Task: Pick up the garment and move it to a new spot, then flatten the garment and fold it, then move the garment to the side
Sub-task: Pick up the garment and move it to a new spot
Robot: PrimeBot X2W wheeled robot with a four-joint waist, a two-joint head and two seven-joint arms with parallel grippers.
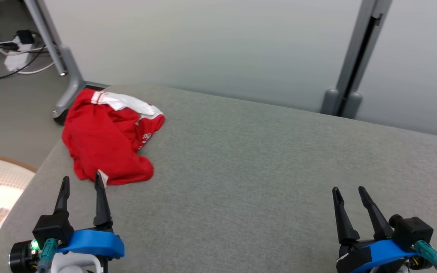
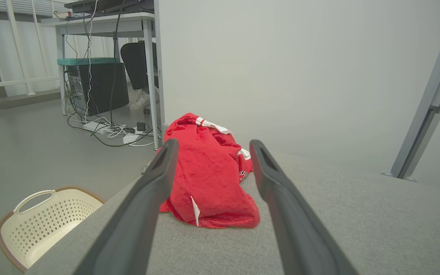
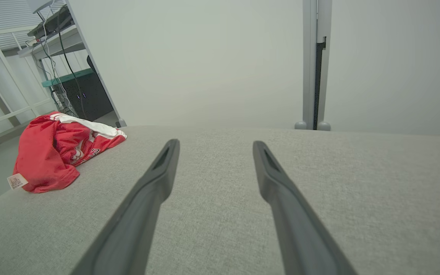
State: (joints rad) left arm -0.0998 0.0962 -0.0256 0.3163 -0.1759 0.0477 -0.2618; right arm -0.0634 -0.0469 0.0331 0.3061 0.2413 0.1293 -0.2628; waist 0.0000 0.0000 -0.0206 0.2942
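Ahead of left gripper (image 1: 82, 176): red garment (image 1: 104, 144), crumpled, close
Left gripper: spread, empty
Right gripper (image 1: 348, 188): spread, empty, well apart

Crumpled red garment (image 3: 50, 152) on grey cushion (image 3: 319, 172), far left.

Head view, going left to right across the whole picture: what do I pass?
Basket → red garment → right gripper. The left gripper overlaps the garment, so it is left out of the order.
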